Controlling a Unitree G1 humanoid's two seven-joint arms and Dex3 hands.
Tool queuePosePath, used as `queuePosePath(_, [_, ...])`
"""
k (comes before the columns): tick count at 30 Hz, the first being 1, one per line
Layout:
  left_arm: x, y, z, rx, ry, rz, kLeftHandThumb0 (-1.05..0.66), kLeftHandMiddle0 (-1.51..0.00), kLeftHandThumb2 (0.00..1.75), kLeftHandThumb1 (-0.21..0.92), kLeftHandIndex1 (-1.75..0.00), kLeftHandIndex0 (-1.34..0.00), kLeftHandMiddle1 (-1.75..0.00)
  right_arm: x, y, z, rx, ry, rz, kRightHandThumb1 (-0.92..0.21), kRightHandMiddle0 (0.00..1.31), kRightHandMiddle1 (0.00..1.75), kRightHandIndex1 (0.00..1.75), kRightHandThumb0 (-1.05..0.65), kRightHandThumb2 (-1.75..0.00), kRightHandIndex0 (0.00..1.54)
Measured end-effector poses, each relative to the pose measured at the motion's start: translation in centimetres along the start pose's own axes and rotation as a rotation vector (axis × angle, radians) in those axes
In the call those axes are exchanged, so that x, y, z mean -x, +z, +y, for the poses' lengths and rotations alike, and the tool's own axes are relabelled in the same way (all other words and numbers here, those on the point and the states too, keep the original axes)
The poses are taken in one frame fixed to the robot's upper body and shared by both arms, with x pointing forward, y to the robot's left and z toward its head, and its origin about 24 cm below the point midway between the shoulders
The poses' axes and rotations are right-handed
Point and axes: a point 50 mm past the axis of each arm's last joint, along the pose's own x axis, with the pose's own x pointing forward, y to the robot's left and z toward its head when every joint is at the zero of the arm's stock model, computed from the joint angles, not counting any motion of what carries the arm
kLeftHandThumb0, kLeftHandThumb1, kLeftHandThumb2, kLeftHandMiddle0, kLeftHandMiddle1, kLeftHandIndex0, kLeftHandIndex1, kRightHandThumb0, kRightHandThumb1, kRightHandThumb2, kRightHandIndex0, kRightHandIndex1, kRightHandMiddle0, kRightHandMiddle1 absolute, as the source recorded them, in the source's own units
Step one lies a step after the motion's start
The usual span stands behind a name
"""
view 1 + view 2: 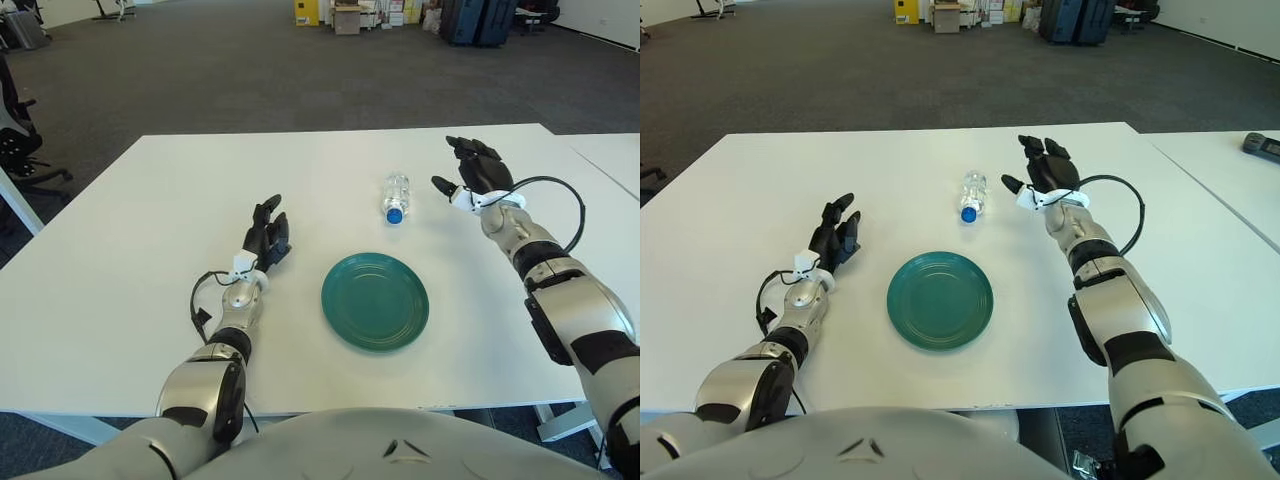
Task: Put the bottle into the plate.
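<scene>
A clear plastic bottle point(396, 196) with a blue cap lies on its side on the white table point(130, 200), cap pointing toward me. A round green plate point(375, 300) sits nearer to me, just in front of the bottle, with nothing on it. My right hand point(474, 170) is raised above the table to the right of the bottle, fingers spread and holding nothing, a short gap away from it. My left hand point(266, 234) shows left of the plate, fingers relaxed and empty.
A second white table point(610, 155) adjoins on the right, with a dark device point(1262, 146) on it. Office chairs point(15, 130) stand at the far left, and boxes and dark cases point(476, 20) line the far end of the carpeted floor.
</scene>
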Motion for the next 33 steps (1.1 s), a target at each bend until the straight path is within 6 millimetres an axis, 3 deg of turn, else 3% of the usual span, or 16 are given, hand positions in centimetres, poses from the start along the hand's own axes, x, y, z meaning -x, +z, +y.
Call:
queuePosePath(13, [-0.1,0.1,-0.2,-0.009,0.000,-0.001,-0.89,-0.40,0.75,0.92,-0.70,0.00,-0.01,-1.2,3.6,1.3,0.046,0.095,-0.102,-0.92,0.00,0.20,0.00,-0.99,-0.98,0.00])
queuePosePath(22, [-0.1,0.0,-0.3,-0.005,-0.001,0.002,-0.90,-0.38,0.75,0.92,-0.69,0.00,0.00,-0.9,6.1,3.7,0.055,0.179,-0.171,-0.92,0.00,0.23,0.01,-0.97,-0.99,0.02])
queuePosePath(33, [-0.1,0.0,-0.3,-0.004,-0.003,0.002,-0.90,-0.37,0.75,0.92,-0.68,0.00,0.00,-0.4,8.3,5.2,0.045,0.225,-0.245,-0.92,0.00,0.29,0.02,-0.92,-0.98,0.07])
